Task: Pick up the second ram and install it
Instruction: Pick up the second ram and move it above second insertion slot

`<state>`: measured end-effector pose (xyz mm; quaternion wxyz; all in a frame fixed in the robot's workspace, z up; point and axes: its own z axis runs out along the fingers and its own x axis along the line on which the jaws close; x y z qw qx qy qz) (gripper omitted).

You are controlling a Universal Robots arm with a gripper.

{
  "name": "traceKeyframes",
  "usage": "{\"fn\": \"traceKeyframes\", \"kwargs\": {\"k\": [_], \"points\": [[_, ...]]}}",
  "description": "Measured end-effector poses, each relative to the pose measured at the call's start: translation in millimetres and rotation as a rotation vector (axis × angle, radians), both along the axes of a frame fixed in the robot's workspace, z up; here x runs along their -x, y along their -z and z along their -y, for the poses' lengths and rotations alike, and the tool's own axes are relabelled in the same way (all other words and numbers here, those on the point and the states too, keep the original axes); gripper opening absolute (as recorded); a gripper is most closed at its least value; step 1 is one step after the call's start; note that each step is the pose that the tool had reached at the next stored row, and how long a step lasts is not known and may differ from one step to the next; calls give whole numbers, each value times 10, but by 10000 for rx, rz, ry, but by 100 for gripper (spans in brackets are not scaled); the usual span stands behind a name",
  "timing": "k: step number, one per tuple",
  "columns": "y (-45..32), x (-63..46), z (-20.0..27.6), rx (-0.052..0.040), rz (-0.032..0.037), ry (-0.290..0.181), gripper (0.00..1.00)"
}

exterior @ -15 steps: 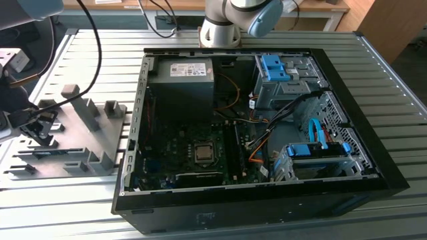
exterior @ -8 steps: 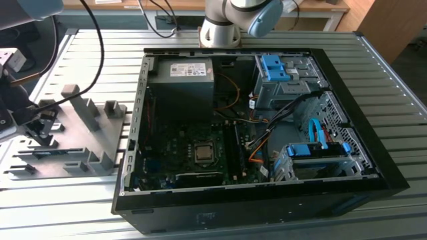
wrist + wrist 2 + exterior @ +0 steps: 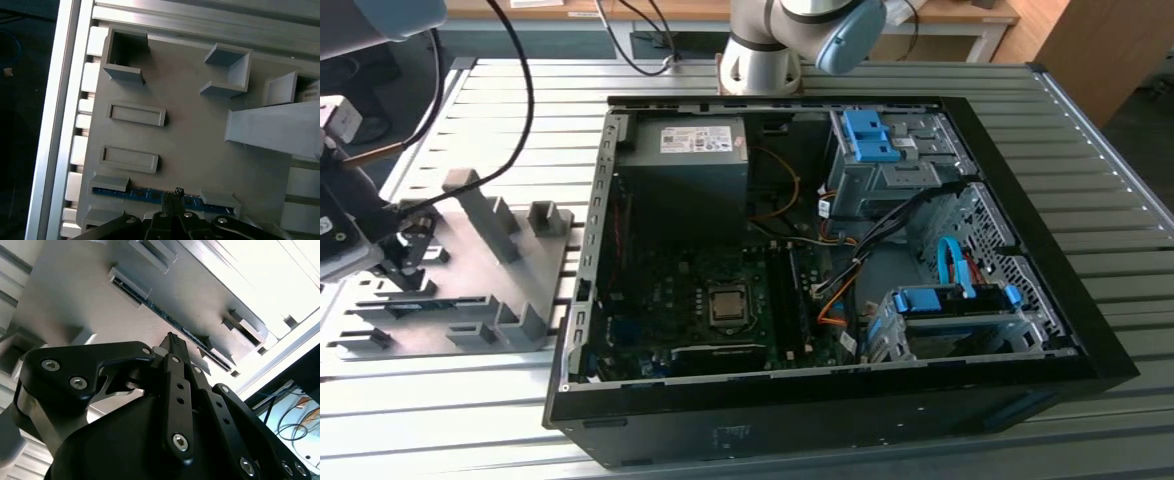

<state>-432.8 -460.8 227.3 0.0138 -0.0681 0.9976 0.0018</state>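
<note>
second ram, thin blue-green circuit-board stick | resting in end holders of grey plastic tray on slatted metal desk, beside open black computer case | black claw closed, tips at stick's middle, hold unconfirmed | not lifted, not installed

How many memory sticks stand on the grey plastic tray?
1: the thin blue-green memory stick sits on edge between two grey holders, close to the gripper. Others may be hidden.

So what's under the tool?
The ram, a thin stick sitting between two grey holders on the tray. The tool covers its middle, so that part can't be seen.
</note>
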Motion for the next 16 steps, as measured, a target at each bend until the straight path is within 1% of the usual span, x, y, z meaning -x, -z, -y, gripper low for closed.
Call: {"fn": "traceKeyframes", "kwargs": {"k": [16], "points": [[0,0,0,0,0,-2068,10]]}}
